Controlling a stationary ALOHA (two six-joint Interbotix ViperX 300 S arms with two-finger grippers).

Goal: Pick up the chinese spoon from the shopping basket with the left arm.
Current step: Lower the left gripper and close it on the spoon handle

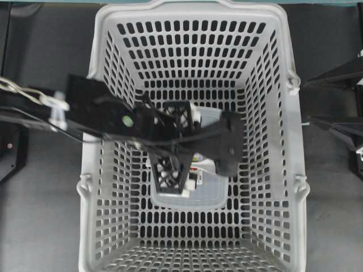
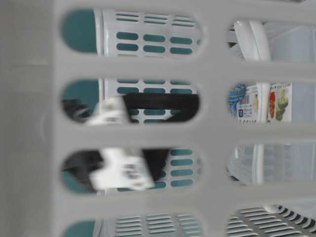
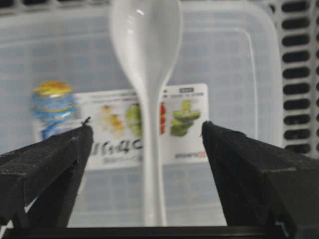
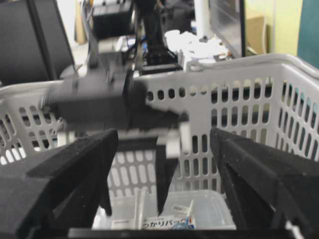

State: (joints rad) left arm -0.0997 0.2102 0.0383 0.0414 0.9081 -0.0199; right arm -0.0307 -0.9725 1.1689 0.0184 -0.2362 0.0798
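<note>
The spoon [image 3: 145, 74] lies on the lid of a clear container [image 1: 211, 192] near the middle of the basket [image 1: 295, 187]. In the left wrist view its bowl points to twelve o'clock and its handle runs straight down to six, over the printed label [image 3: 187, 124].

What worries me is the surface. The spoon looks glossy and rounded, and it rests on a smooth lid, so if one finger meets the handle before the other, I'd expect it to skate sideways or spin rather than get pinched. Closing too high would likely make the handle squirt out. Pressing too low could push the lid down or drag the container along the slotted floor. The basket walls also stand close around the arm, so a tilted lift might knock the rim.

The left gripper [image 3: 145, 149] hangs over the spoon with its jaws wide, one finger at nine o'clock of the handle and one at three, both clear of it and holding nothing. The handle sits a little nearer the three o'clock finger.

The right gripper [image 4: 164, 164] waits outside the basket at the overhead view's three o'clock edge, also spread wide and empty.
</note>
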